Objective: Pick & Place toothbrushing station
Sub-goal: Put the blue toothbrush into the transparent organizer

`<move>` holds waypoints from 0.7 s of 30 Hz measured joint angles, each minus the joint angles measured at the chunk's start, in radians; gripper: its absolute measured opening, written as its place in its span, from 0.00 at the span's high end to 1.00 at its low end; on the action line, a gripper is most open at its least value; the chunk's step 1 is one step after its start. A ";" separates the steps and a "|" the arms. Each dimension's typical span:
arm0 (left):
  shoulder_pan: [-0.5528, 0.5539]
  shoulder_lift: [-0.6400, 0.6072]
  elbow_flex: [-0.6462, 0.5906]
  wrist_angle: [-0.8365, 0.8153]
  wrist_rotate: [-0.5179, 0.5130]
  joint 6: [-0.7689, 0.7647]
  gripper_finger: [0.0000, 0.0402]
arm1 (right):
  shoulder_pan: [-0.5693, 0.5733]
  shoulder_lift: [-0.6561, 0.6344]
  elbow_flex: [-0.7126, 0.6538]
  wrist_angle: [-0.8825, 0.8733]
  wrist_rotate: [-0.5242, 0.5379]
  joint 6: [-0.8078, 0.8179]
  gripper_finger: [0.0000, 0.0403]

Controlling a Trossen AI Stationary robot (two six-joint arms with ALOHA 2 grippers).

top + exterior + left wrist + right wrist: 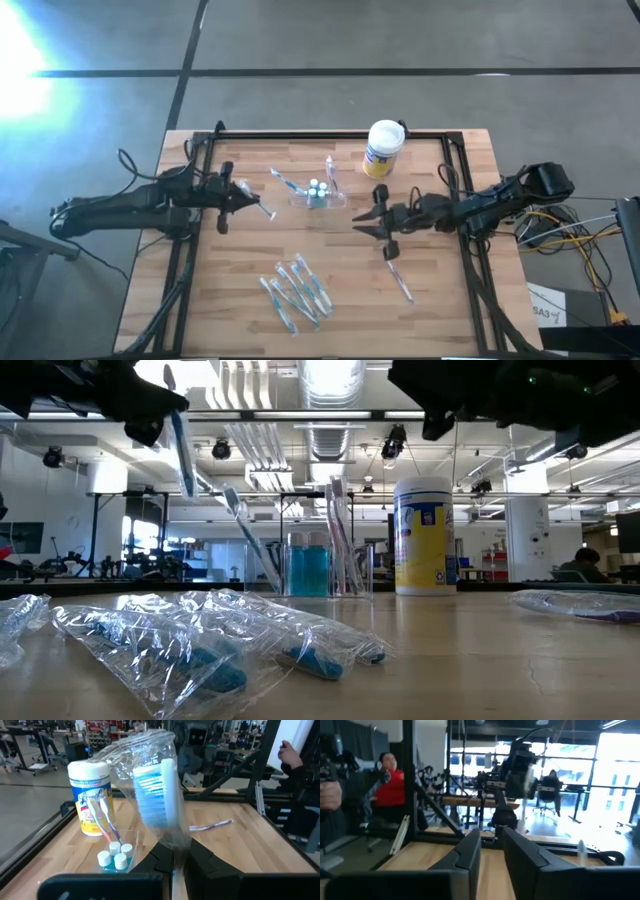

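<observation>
The left tool [247, 196] is clamped on a wrapped toothbrush [159, 795], raised above the counter [440, 310] just left of the clear holder [318, 198], which sits mid-counter beside the white canister [383, 148]. This looks like the carry step: next the brush must travel over the holder and be lowered in upright. The right tool [375, 228] hangs right of the holder with its fingers a little apart and nothing between them; another wrapped brush [400, 281] lies below it.

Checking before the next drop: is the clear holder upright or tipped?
Upright. The clear holder stands on the table; the toothbrushes in it point up.
</observation>
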 joint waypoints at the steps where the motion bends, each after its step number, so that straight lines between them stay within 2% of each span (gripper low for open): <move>1: 0.000 -0.006 0.000 -0.002 0.000 -0.004 0.95 | -0.001 0.000 -0.016 0.026 0.004 0.006 0.84; 8: 0.000 -0.042 0.000 -0.037 -0.021 -0.021 0.95 | -0.001 0.000 -0.077 0.130 0.018 0.021 0.97; 15: 0.000 -0.067 0.000 -0.076 -0.183 -0.007 0.95 | 0.006 -0.013 -0.079 0.147 0.010 -0.009 0.98; 21: 0.000 0.035 -0.044 -0.018 -0.202 0.000 0.95 | 0.006 -0.026 -0.079 0.132 0.010 -0.044 0.98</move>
